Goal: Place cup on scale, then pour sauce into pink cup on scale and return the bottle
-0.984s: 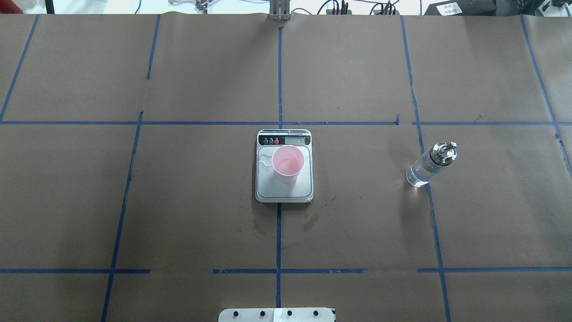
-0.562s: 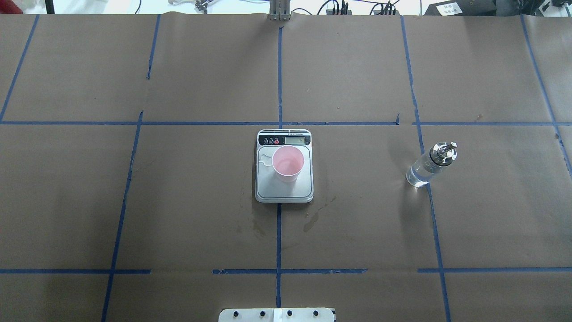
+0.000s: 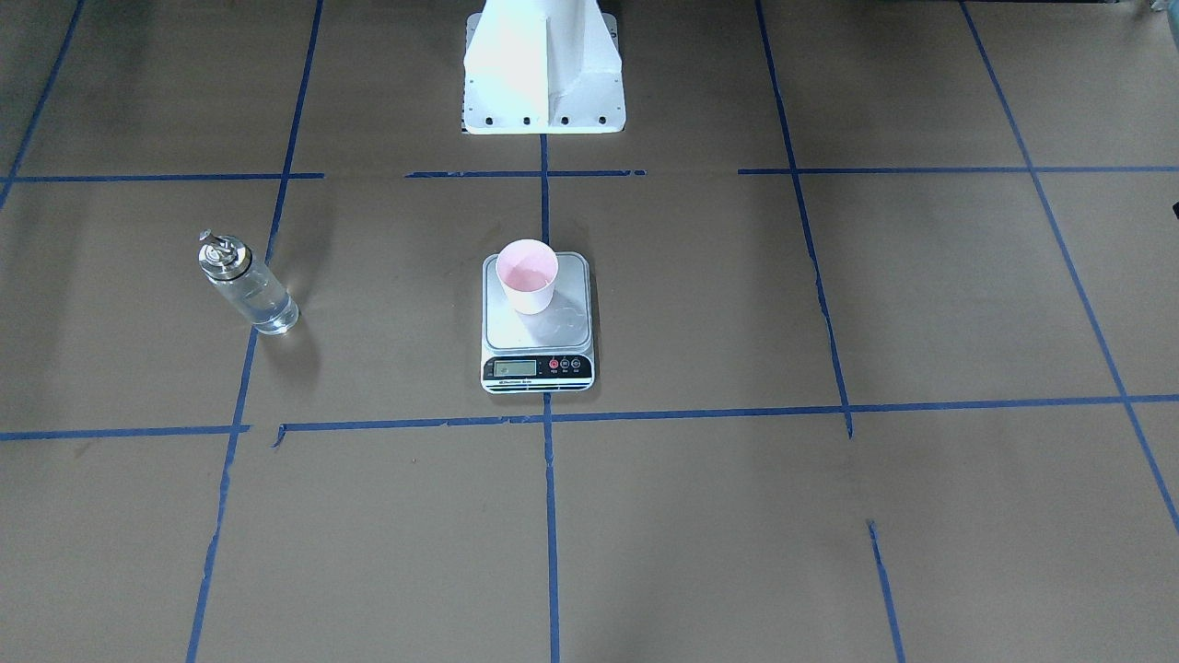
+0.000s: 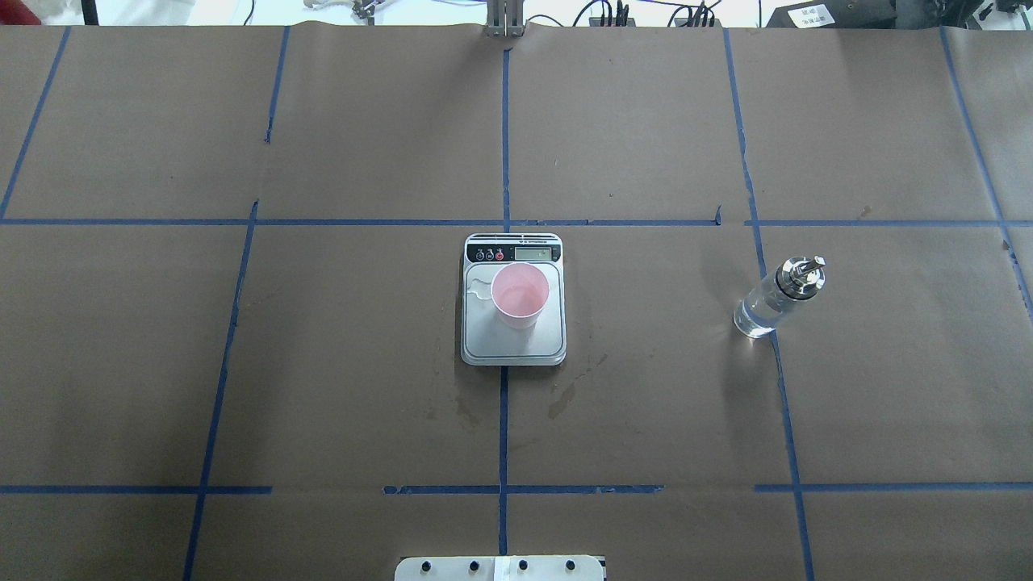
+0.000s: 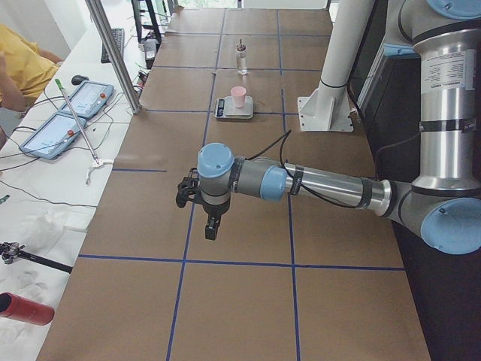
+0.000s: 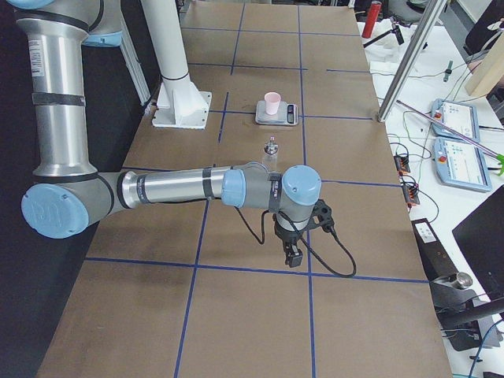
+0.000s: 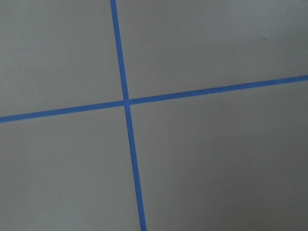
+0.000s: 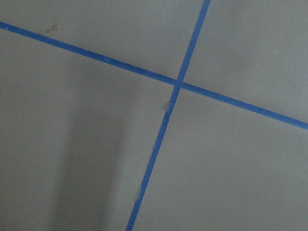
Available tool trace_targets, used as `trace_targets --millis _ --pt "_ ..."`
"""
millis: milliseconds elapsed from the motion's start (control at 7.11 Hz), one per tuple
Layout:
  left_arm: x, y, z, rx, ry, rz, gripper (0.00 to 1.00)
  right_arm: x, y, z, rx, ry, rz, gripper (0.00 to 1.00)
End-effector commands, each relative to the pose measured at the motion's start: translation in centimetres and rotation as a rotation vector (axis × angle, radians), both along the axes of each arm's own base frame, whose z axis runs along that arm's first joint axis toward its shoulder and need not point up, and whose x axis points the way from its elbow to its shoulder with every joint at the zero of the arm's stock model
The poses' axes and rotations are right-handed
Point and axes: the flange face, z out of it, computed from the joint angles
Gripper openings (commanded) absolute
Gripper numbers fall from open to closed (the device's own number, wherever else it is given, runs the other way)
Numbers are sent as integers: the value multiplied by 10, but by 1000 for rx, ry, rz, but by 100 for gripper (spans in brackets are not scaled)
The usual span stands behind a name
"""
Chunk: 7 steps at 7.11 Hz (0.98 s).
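The bench (image 4: 646, 121), covered in brown paper with a blue tape grid, carries all items. The left gripper (image 5: 213, 228) hangs over bare paper toward the robot's left end, well apart from the items. The right gripper (image 6: 293, 256) hangs likewise toward the right end. Whether either is open or closed cannot be told. The flat square silver scale (image 4: 513, 345) with a black control strip sits at the centre. The slim clear glass bottle (image 4: 767, 303) with a silver pour-spout cap stands upright on the bench, well to the robot's right of the scale, ungripped. The small pale pink tapered cup (image 4: 519, 294) stands upright on the scale's platform. Clear colourless sauce (image 4: 752, 317) shows through the bottle's glass.
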Motion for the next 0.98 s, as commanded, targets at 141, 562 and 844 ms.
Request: trace_targets --millis 141,562,844 --pt "-42 -1 39 -5 -11 -11 100 -1 0 -4 -15 -7 60 100" --pt "-59 28 51 -27 -44 -52 100 -2 3 -6 -9 -10 55 100" --pt "-55 21 32 -18 -25 -49 100 -3 3 -4 -4 -5 46 100"
